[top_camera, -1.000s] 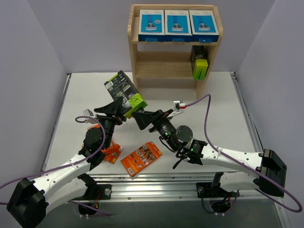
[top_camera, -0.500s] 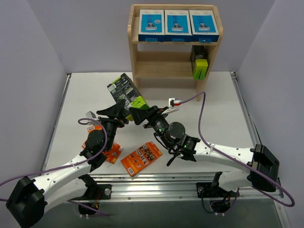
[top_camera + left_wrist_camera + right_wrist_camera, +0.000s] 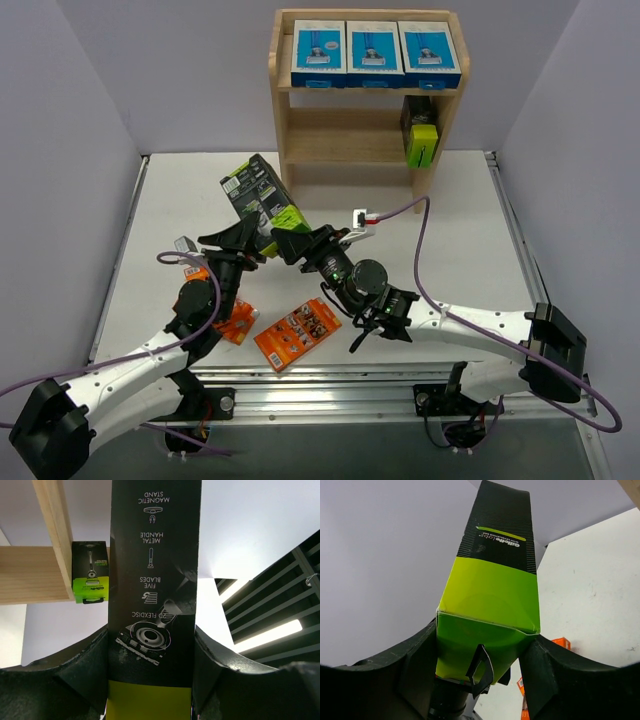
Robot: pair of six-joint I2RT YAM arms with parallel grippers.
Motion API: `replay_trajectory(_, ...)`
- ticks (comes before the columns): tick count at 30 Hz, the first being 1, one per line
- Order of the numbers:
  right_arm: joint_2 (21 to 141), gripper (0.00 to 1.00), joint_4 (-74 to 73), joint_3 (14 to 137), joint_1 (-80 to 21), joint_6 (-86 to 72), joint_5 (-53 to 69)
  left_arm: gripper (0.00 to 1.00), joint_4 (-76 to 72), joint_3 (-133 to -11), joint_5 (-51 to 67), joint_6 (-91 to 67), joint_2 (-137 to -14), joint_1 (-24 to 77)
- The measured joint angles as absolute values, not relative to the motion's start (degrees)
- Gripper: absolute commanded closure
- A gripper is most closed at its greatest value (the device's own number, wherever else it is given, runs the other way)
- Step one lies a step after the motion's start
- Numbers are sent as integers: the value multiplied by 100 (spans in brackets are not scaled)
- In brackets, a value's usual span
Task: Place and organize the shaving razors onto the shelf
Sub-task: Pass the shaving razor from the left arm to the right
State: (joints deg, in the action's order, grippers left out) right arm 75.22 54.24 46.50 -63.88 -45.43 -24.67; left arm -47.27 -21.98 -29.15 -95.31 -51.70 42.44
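Left claw point(image 3: 151, 640) clamps black-and-lime box point(image 3: 155, 555); right claw point(image 3: 487, 637) pinches its lime end.

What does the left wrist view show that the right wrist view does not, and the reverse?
Only the left wrist view: the shelf with a second black-and-lime box in it, and the black printed face of the held black-and-lime box. Only the right wrist view: that box's lime end, the table and an orange pack. Both: the held box, between the jaws of the left gripper in one, the right gripper in the other.
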Motion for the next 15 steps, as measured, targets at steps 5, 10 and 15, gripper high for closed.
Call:
replay_trajectory(5,7520,100,5470,4650,-6458,-4659,-2379,74,-4508,-2198,-2910,-9094,-4807,4244)
replay_trajectory(10,7463,100,5393,4630,-6475,-4696,-2300,51,-4523,-2115,-2867,-8932,-4678,4244)
replay_trajectory(15,7310,100,5225,4464,-6547,-4799,-2241,33,-4244,-1957,-2705,-8816,-4327,4246)
